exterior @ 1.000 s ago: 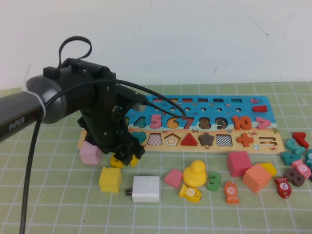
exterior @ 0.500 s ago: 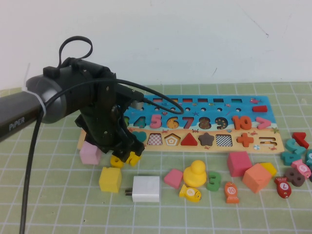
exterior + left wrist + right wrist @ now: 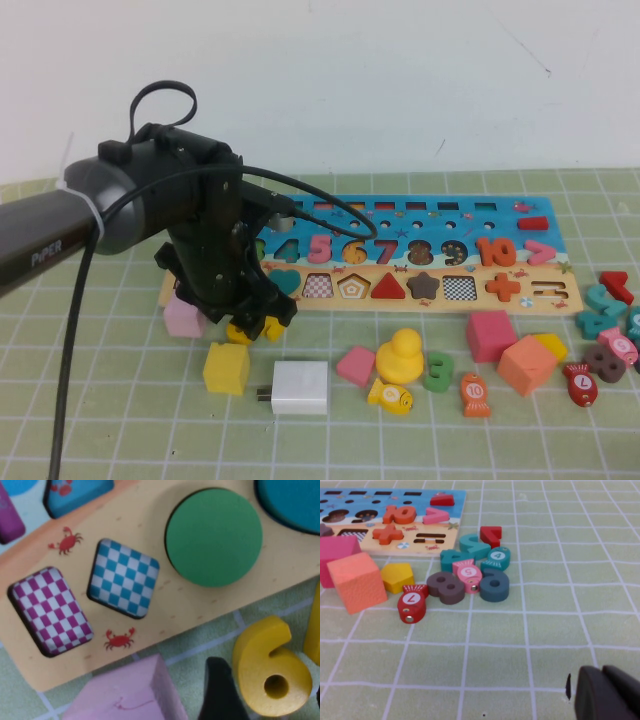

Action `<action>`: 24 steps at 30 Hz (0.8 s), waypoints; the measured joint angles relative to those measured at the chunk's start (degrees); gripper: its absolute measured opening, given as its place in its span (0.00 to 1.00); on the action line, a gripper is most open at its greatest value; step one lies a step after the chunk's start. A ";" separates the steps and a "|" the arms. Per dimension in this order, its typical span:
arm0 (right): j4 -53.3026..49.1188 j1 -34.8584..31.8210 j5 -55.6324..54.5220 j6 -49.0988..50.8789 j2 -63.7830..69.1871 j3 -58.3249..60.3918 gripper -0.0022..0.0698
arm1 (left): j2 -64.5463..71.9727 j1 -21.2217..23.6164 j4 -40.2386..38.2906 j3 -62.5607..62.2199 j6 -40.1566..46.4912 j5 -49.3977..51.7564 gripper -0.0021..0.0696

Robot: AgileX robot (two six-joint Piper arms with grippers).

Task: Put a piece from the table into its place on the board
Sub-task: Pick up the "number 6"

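Green gridded mat under a white wall. Board: along the mat's far edge. Piece, yellow numeral 6: flat on the mat just off the board's near-left edge, beside a pink block. Left gripper: lowered over the piece, fingers spread wide either side, not closed on it. Right gripper: low near the mat's right edge, finger state cannot be told.

left arm reaching in from left, wrist pitched down | left gripper low, fingers spread | right gripper low, parked
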 joint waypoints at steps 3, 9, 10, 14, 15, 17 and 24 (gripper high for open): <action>0.00 0.00 0.00 0.00 0.00 0.00 0.03 | 0.12 0.00 0.00 -0.13 0.00 0.14 0.55; 0.00 0.00 0.00 0.00 0.00 0.00 0.03 | 0.12 0.00 -0.51 -0.23 0.00 0.37 0.47; 0.00 0.00 0.00 0.00 0.00 0.00 0.03 | 0.12 -0.11 -0.57 -0.23 0.00 0.48 0.45; 0.00 0.00 0.00 0.00 0.00 0.00 0.03 | 0.21 -0.11 -0.57 -0.23 0.00 0.94 0.40; 0.00 0.00 0.00 0.00 0.00 0.00 0.03 | 0.21 -0.11 -0.57 -0.23 0.00 1.08 0.40; 0.00 0.00 0.00 0.00 0.00 0.00 0.03 | 0.21 -0.11 -0.57 -0.23 0.00 1.19 0.40; 0.00 0.00 0.00 0.00 0.00 0.00 0.03 | 0.21 -0.11 -0.57 -0.23 0.00 1.22 0.40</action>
